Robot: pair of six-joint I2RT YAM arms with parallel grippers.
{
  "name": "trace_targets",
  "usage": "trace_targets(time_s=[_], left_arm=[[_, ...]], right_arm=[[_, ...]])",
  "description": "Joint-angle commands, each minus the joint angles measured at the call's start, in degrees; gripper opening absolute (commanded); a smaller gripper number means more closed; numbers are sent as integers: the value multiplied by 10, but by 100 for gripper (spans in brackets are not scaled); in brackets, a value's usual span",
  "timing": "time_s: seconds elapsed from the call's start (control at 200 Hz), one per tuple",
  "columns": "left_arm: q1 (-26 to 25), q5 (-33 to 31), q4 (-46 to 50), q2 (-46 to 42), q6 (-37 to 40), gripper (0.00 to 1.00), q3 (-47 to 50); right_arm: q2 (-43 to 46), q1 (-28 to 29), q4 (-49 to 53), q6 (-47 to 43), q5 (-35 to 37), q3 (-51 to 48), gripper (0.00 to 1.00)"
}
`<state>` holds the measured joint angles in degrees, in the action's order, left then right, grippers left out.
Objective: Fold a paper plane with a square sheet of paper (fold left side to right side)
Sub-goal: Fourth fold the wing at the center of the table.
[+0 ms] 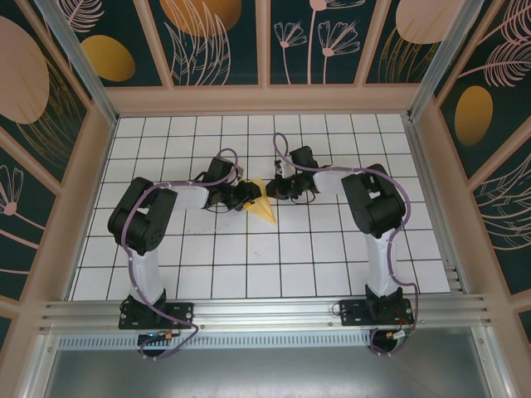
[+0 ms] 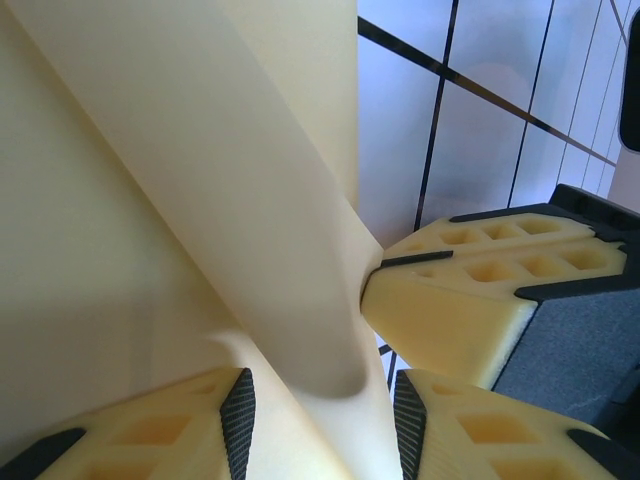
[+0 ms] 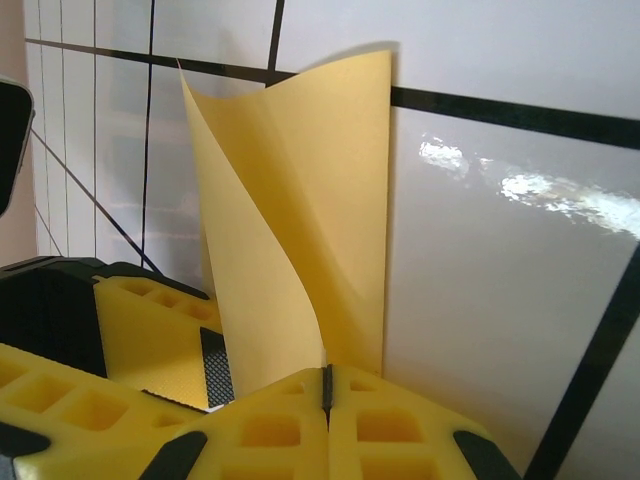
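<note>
Square sheet of paper (image 1: 264,207), yellow and partly folded, held up near the middle of the white-tiled table (image 1: 332,257), a little toward the far side, between the two grippers. Ringed by open tiles: a few rows back to the far wooden wall (image 1: 265,99), more rows forward to the aluminium rail (image 1: 265,308), side walls well apart. Hemmed closer in by the bent left arm (image 1: 141,220) and right arm (image 1: 377,203) on either flank. Seen from above as a narrow wedge, long axis laid diagonally from far-left to near-right, pointed end toward the near right, wide end tucked between the grippers. Seen from the right wrist as an upright, curled sheet (image 3: 300,200), with a straight vertical edge on the right and a sharp corner at upper left. Right gripper (image 1: 280,189) (image 3: 325,385) closed tight, pinching the sheet's lower edge at the seam. Left gripper (image 1: 247,197) (image 2: 320,420) just beside it, fingers (image 2: 150,440) set apart with a curled fold of the sheet (image 2: 150,200) filling the gap; could not tell whether squeezed or merely bracketed. From the left wrist, right gripper (image 2: 400,265) touching the sheet's edge.
</note>
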<state>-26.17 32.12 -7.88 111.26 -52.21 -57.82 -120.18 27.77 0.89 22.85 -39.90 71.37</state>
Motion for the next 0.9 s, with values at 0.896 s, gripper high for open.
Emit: trace_targets(time_s=[0.896], left_arm=[[5,-43,72,-82,25,45,-10]], right_arm=[[-47,26,108,-51,75,39,5]])
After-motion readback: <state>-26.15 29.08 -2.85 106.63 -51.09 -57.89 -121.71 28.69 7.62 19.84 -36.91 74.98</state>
